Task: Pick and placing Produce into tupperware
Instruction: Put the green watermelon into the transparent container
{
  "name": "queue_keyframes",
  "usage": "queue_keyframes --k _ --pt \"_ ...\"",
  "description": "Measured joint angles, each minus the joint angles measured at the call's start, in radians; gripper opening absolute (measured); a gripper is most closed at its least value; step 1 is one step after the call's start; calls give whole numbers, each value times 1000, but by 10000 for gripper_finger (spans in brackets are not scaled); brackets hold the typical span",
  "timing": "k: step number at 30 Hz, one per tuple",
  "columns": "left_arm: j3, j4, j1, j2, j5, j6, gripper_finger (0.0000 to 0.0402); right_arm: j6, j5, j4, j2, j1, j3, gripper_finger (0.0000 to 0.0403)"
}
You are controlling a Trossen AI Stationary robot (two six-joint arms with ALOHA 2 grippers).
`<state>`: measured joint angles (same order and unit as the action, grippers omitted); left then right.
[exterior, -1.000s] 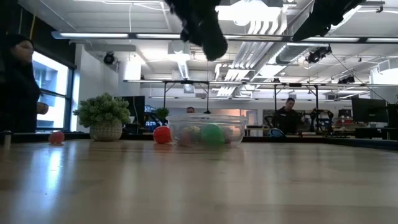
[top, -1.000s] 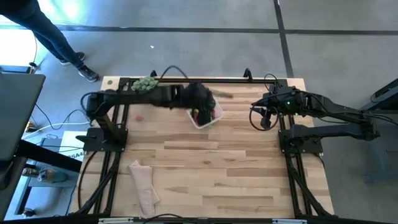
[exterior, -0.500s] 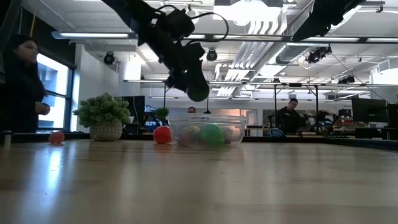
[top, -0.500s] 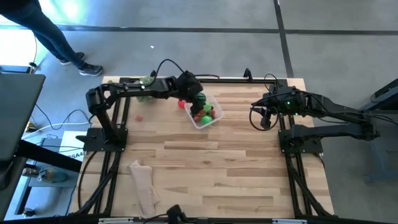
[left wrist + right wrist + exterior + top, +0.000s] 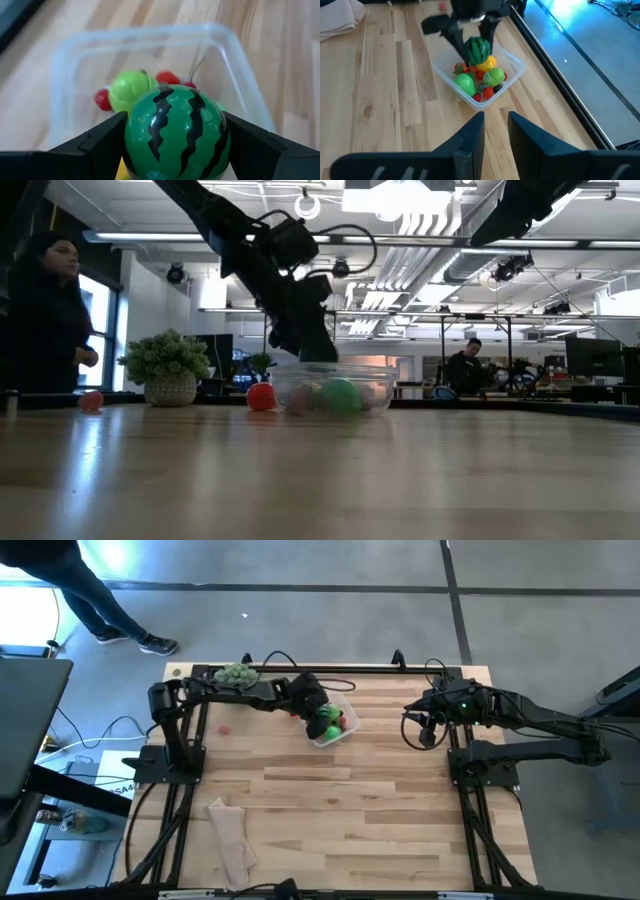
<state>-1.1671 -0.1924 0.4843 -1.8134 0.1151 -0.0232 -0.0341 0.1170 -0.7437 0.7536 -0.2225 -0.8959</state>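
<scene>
A striped green watermelon ball [image 5: 175, 127] hangs over the clear tupperware [image 5: 345, 733], with my left gripper [image 5: 318, 714] shut on it. The tupperware [image 5: 516, 65] holds several pieces of produce: red, green and yellow ones. One red ball [image 5: 223, 727] lies loose on the wood at the far left. Another [image 5: 261, 396] rests on the table beside the tupperware. My right gripper [image 5: 496, 134] waits raised at the table's right, fingers slightly apart with nothing between them. My left gripper pinches the watermelon ball between its two fingers, one on each opposite side [image 5: 131, 136] at its widest part. The fingers [image 5: 100, 144] slant downward from the table's far left. The ball is lifted clear of the table, just above the produce in the tupperware [image 5: 478, 49].
A pale-green leafy plant in a round pot stands at the far left edge. A beige cloth [image 5: 230, 835] lies near the front left. A person [image 5: 45, 320] stands beyond the far left corner. Bare wood spreads over the middle and near side.
My left gripper has come down from high above the table to just over the tupperware's rim. On the way it swung a little toward the far left and back. It has kept hold of the watermelon ball. The person beyond the table has stepped along.
</scene>
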Motion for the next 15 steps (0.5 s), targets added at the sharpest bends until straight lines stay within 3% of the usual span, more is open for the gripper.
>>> queue_keyframes --k 15 --pt "0 -52 -13 -39 -76 34 287 0 0 0 0 0 0 76"
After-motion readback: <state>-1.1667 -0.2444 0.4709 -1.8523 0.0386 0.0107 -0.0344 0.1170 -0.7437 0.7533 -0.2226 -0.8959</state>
